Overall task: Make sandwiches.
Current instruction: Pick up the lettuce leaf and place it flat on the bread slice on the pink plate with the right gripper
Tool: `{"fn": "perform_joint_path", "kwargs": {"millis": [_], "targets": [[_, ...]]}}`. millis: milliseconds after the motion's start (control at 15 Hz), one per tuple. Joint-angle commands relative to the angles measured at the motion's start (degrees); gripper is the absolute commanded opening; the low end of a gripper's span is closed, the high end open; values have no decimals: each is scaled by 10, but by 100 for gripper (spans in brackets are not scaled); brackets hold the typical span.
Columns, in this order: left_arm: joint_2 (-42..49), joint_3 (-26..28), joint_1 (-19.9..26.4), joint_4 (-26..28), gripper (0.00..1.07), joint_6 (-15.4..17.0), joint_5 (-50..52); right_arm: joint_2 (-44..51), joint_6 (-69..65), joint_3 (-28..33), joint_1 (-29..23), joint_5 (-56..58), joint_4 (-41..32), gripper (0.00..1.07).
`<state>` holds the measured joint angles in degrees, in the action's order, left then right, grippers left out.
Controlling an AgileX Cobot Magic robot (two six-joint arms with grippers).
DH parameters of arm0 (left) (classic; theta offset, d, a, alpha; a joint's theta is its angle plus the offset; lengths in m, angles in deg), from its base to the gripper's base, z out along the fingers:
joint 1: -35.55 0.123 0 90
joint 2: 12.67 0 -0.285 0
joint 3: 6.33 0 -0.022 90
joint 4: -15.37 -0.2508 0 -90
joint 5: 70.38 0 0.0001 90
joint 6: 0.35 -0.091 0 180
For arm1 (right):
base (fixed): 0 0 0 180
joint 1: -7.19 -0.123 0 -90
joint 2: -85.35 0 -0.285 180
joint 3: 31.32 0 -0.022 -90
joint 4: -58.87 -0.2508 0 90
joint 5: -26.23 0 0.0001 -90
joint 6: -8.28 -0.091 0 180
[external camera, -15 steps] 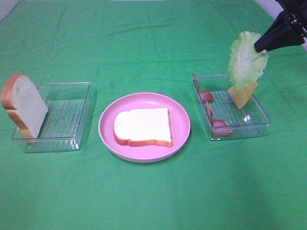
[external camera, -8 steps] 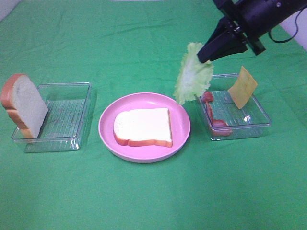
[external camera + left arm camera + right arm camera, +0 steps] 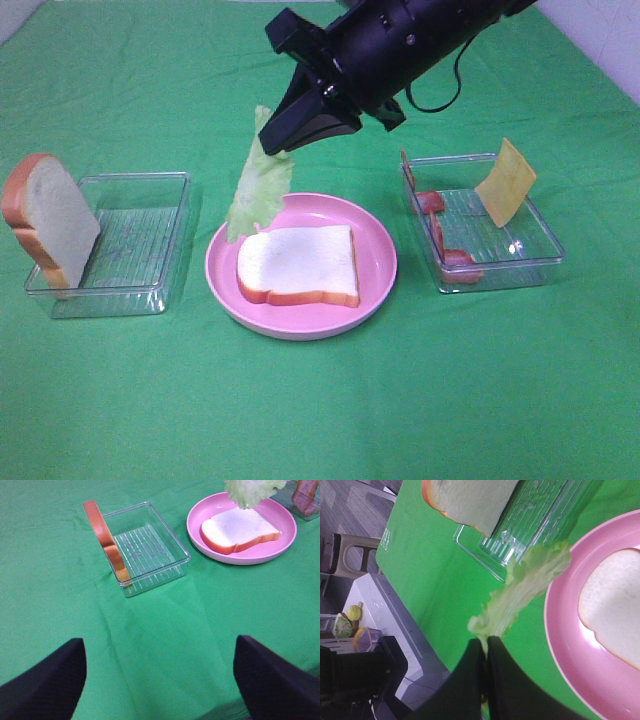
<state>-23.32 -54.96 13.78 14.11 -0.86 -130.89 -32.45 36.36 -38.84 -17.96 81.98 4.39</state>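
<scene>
Pinching the stem end of a pale green ruffled lettuce leaf [image 3: 255, 188], the right gripper [image 3: 272, 143] has its black jaws closed flat on that thin edge; the right wrist view confirms the hold [image 3: 484, 644]. The grip is high, so the leaf hangs limp and nearly vertical, free to be draped rather than dropped.

The leaf's lower tip hangs at the left rim of the round pink plate [image 3: 385, 268], beside the white toy bread slice with orange-brown crust [image 3: 300, 265] that lies flat in the plate as the sandwich base. Whether the tip touches the rim cannot be settled from these views. Judgement: the lettuce layer is in carriage, not yet placed. It needs shifting over the bread, then lowering, before the jaws release.

The left gripper [image 3: 160, 677] stands with its jaws spread wide and empty above the green cloth [image 3: 320, 420], well apart from the plate, apparently parked to keep the approach clear.

Remaining stock is staged either side. A second bread slice [image 3: 48, 218] leans upright against the end of the left clear plastic tray [image 3: 150, 292], its crust offered for pinching. The right clear plastic tray [image 3: 540, 262] holds a yellow cheese square [image 3: 505, 182] propped on edge and reddish-pink bacon strips [image 3: 450, 255]. Assembly stands at an early stage.
</scene>
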Motion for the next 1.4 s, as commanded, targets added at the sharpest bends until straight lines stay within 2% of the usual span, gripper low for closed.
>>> {"fn": "perform_joint_path", "kwargs": {"millis": [67,133,400,533,800,1000,1200,1333,1400], "targets": [[4,-1,-2,-1,76,5,7,-46,1,3,-3,-17,-65,0],[4,-1,-2,-1,76,5,7,-54,5,3,-3,-17,-76,0],[4,-1,-2,-1,76,5,7,-127,84,3,-13,15,-200,0],[4,-1,-2,-1,76,5,7,-147,89,3,-14,11,-214,0],[4,-1,-2,-1,76,5,7,-150,41,2,-5,-24,-142,0],[4,-1,-2,-1,76,5,7,-150,14,2,20,-36,-96,0],[4,-1,-2,-1,76,5,7,-150,-36,2,19,-58,-11,0],[4,-1,-2,-1,76,5,7,-150,-41,2,19,-65,15,0],[4,-1,-2,-1,76,5,7,-150,-50,2,19,-66,29,7]]}}
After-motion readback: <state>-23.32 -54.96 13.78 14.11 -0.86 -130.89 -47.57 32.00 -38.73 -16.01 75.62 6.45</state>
